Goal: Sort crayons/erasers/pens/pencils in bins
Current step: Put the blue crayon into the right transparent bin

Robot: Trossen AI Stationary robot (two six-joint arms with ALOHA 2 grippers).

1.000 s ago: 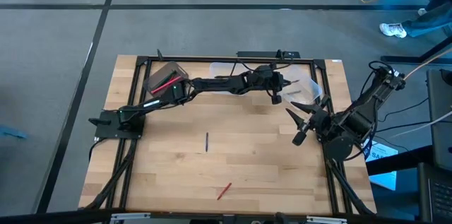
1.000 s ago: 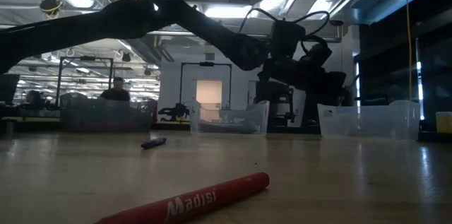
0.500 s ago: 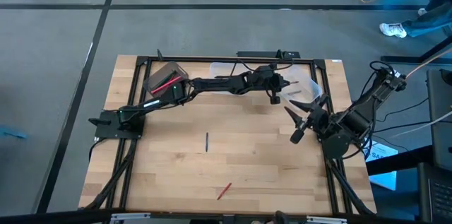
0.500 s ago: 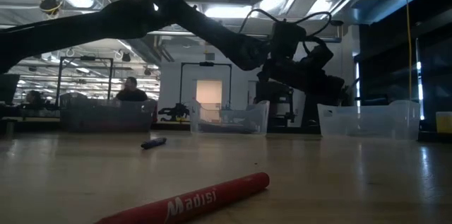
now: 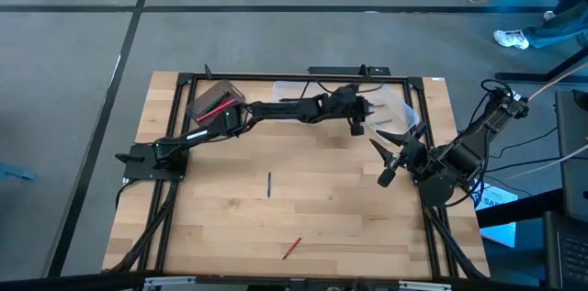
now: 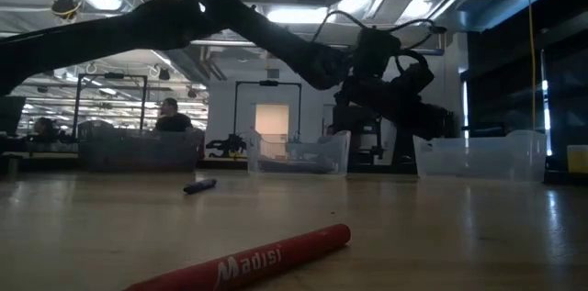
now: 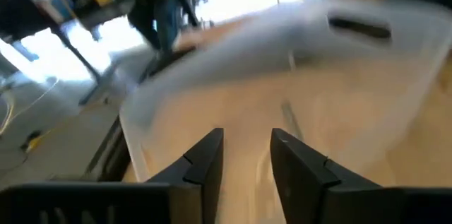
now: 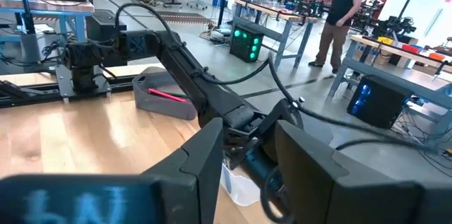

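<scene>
Over the last second the left gripper (image 5: 355, 124) went from pinched to spread above the clear rounded tub (image 5: 397, 110), a grey stick (image 7: 359, 27) lying inside. Right gripper (image 5: 387, 155) waited nearby, fingers parted, holding nothing.

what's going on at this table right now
A two-armed robot is sorting pens and crayons into bins. The left gripper is stretched across to the clear tub at the far right of the table, fingers apart over it with nothing between them. The right gripper waits near the right edge, open and empty. A grey bin at the far left holds a red stick. A blue pen and a red crayon lie loose on the table.
</scene>
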